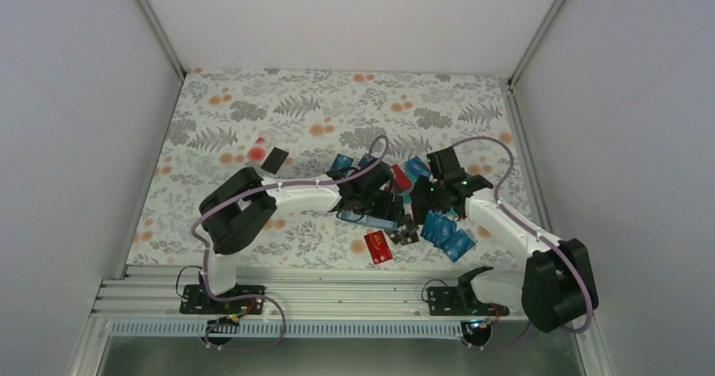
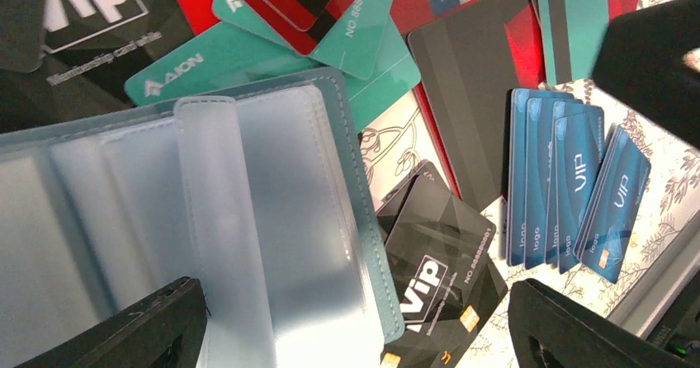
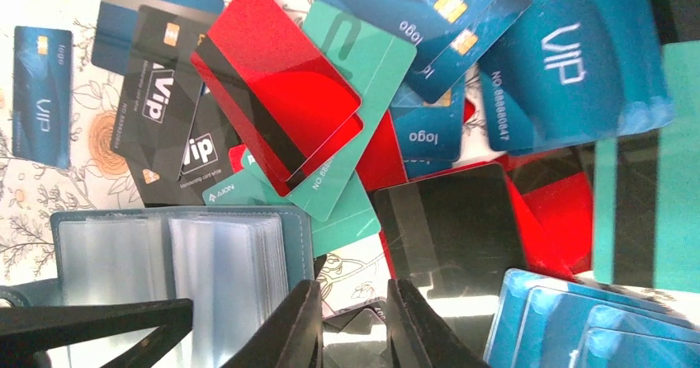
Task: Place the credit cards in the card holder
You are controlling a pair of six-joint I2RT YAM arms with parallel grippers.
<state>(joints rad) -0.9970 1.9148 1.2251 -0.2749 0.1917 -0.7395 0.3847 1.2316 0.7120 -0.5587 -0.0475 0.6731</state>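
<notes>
While the teal-blue, soft, folding card holder (image 2: 272, 203) lies open with clear sleeves up at the left of the left wrist view, the left gripper (image 2: 355, 294) hovers over it, jaws spread wide. The right gripper (image 3: 355, 298), bottom centre of its own view just right of the holder, shows jaws a narrow slit apart, nothing pinched, beside a heap of thin plastic credit cards (image 3: 276, 87) in red, teal, black and blue. Overhead, all sit mid-frame on the floral-print tablecloth (image 1: 253, 115), one black card (image 1: 274, 159) apart at upper left
</notes>
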